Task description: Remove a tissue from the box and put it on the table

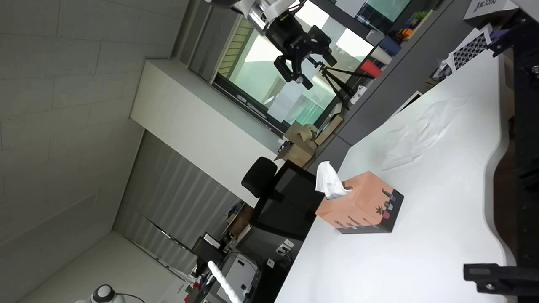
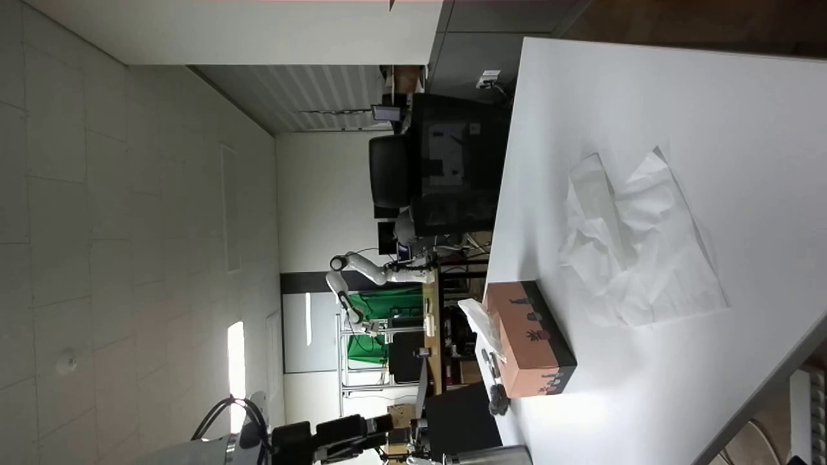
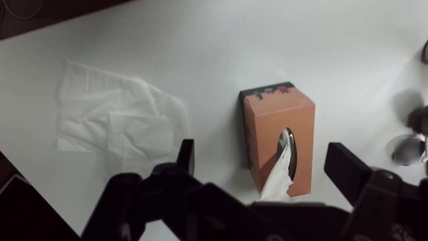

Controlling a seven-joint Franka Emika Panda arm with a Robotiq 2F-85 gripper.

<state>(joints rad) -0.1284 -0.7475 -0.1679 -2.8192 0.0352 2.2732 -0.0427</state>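
The box is salmon-pink with a dark patterned base and stands on the white table. It shows in both exterior views. The tissue sticks out of the box's oval opening, its lower end hidden inside; it also shows in both exterior views. My gripper is open with nothing between its fingers. In the wrist view the box shows between the fingertips, farther off. In both exterior views the gripper hangs well above the table, apart from the box and tissue.
A larger crinkled, thin white sheet lies flat on the table beside the box; it shows in both exterior views. Small dark objects lie near the box. A black chair stands beyond the table edge.
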